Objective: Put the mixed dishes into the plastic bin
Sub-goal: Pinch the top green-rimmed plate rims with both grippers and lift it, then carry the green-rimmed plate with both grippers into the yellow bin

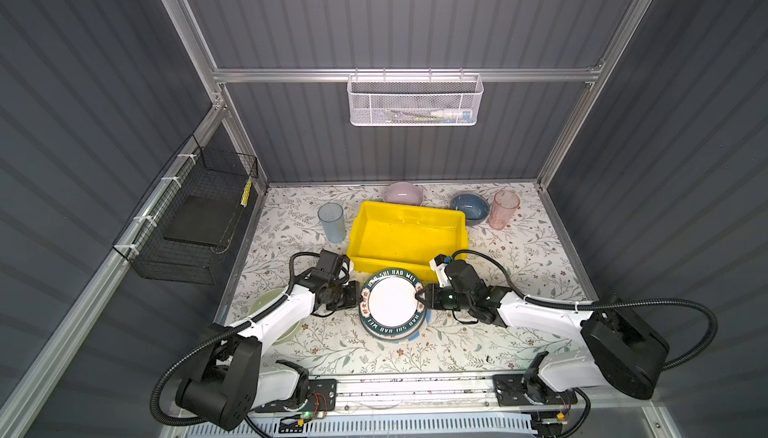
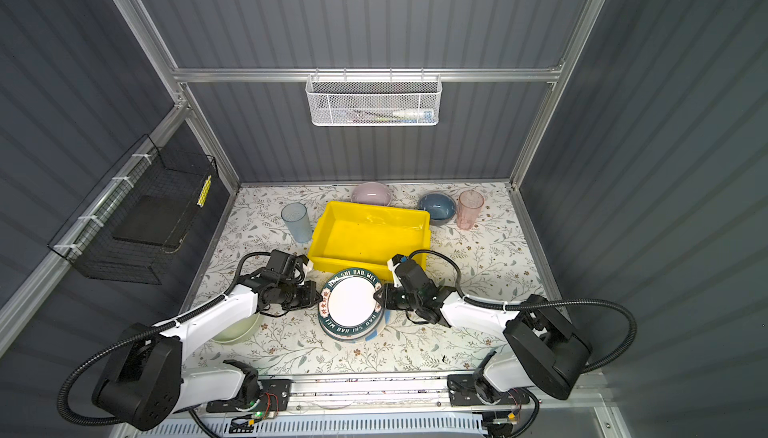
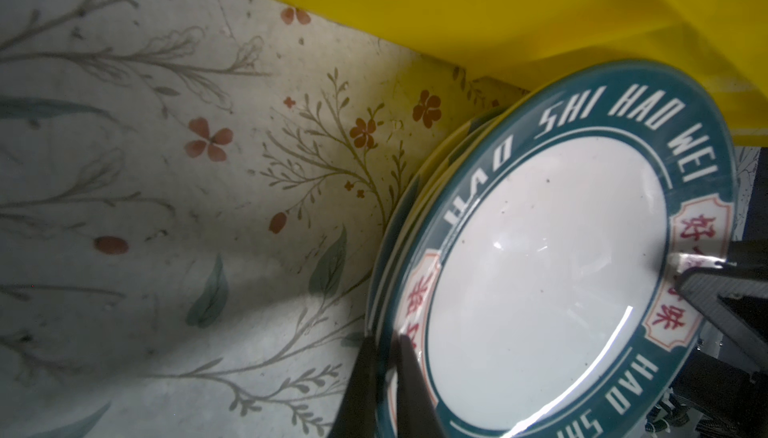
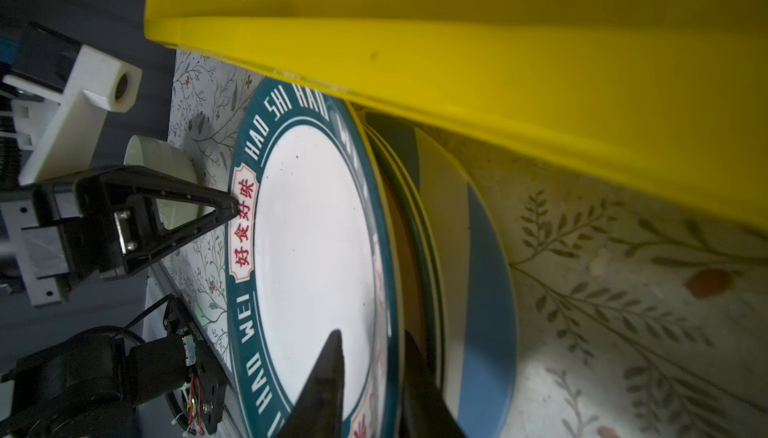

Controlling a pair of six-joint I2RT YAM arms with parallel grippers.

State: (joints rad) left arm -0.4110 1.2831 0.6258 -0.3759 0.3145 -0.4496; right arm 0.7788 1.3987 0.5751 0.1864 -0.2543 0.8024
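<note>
A stack of plates lies in front of the yellow plastic bin [image 1: 409, 237] [image 2: 370, 237]; its top plate is the green-rimmed lettered plate [image 1: 392, 303] [image 2: 353, 300] [image 3: 540, 269] [image 4: 316, 228]. My left gripper [image 1: 360, 296] [image 3: 385, 342] is shut on that plate's left rim. My right gripper [image 1: 419, 295] [image 4: 372, 334] straddles the right rim, narrowly open: one finger hangs over the white face, the other sits under the rim. A blue-white striped plate [image 4: 478, 269] lies lower in the stack. The bin holds nothing.
A blue tumbler [image 1: 331, 221] stands left of the bin. A lilac bowl [image 1: 402, 194], a dark blue bowl [image 1: 470, 207] and a pink tumbler [image 1: 503, 209] are behind it. A pale green bowl [image 1: 270, 307] lies under my left arm. A black wire basket [image 1: 195, 215] hangs on the left wall.
</note>
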